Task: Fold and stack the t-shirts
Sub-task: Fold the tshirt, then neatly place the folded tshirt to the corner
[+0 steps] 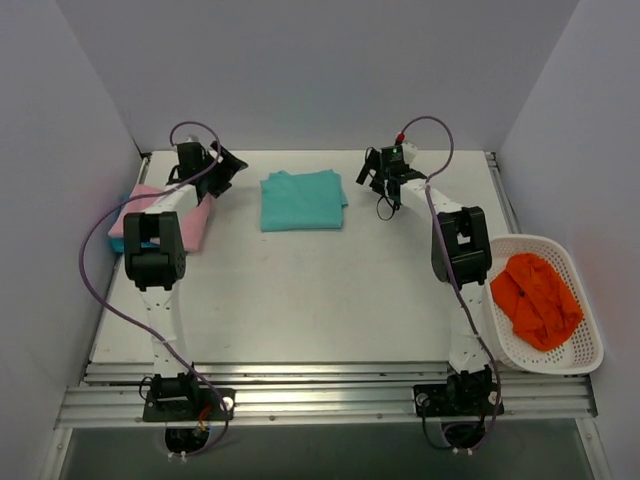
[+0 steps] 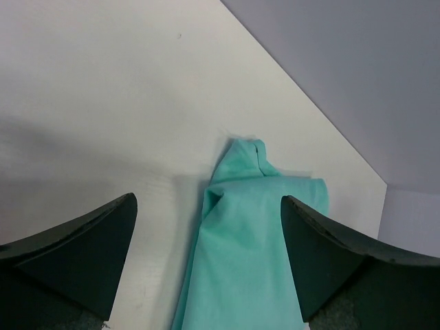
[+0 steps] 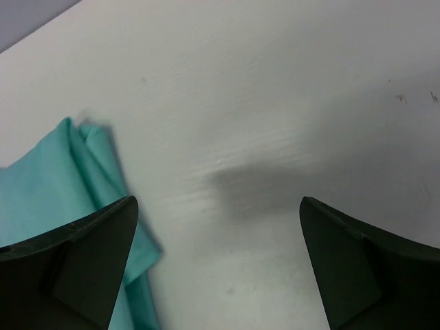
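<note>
White tabletop point(image 1: 300, 300) fills both of my wrist views, with pale grey panels point(image 1: 300, 70) behind it. My left gripper point(image 2: 208, 203) stands spread wide, nothing between its fingers point(image 2: 82, 254). A corner of the mint-teal shirt point(image 2: 240, 240) lies on the table below and ahead of it. My right gripper point(image 3: 218, 203) is just as wide and empty, with bare table under it and the same shirt's edge beside one finger.

From above, that shirt is a folded rectangle at the far middle of the table, between my two grippers. The pink shirt point(image 1: 195, 225) lies at the far left, partly under my left arm point(image 1: 155, 240), on a darker turquoise one point(image 1: 122, 245) that shows only as a sliver. A white basket point(image 1: 590, 330) at the right holds an orange cloth point(image 1: 535, 300).

The fold looks finished to me, so stacking comes next. I should pinch through all layers at two corners of one edge, lift level, and lay it square on the pink one.
</note>
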`<move>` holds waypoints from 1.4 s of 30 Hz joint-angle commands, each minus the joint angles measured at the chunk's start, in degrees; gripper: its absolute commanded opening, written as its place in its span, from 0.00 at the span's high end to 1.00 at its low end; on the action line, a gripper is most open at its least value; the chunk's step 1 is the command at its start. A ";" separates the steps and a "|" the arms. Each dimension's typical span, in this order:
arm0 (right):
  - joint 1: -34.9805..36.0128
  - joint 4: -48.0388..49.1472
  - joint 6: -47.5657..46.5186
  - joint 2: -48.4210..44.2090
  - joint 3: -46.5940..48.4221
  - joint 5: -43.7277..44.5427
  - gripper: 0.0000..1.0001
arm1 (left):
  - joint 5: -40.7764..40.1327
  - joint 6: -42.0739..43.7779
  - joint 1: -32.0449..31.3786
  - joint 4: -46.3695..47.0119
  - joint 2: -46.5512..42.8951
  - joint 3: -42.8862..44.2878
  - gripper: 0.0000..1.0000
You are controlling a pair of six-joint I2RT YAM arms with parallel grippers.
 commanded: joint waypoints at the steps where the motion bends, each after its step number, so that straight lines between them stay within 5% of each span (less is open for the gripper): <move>1: 4.15 8.44 0.10 -15.89 -9.23 -1.16 0.00 | 0.35 0.06 0.25 5.55 -15.12 -6.56 0.06; 9: 10.30 8.34 -0.96 -35.66 -26.30 6.93 0.00 | -13.72 -10.47 -5.37 8.79 -39.37 -38.74 0.06; 15: 12.94 7.04 1.94 -50.51 -39.40 10.45 0.00 | -33.38 -28.22 -20.38 10.73 -49.42 -56.86 0.06; 18: 14.61 6.06 3.35 -58.95 -45.45 12.81 0.00 | -44.29 -34.82 -29.44 4.42 -49.52 -54.61 0.06; 22: 15.22 3.26 3.79 -68.70 -49.61 15.19 0.00 | -47.04 -42.72 -34.03 1.94 -43.99 -50.64 0.06; 30: 15.14 -5.97 0.37 -76.54 -49.35 19.41 0.00 | -46.34 -49.42 -33.50 5.28 -29.92 -45.28 0.06; 42: 14.96 -7.21 -1.48 -78.22 -48.47 19.86 0.00 | -40.54 -51.62 -29.20 8.53 -15.07 -36.32 0.06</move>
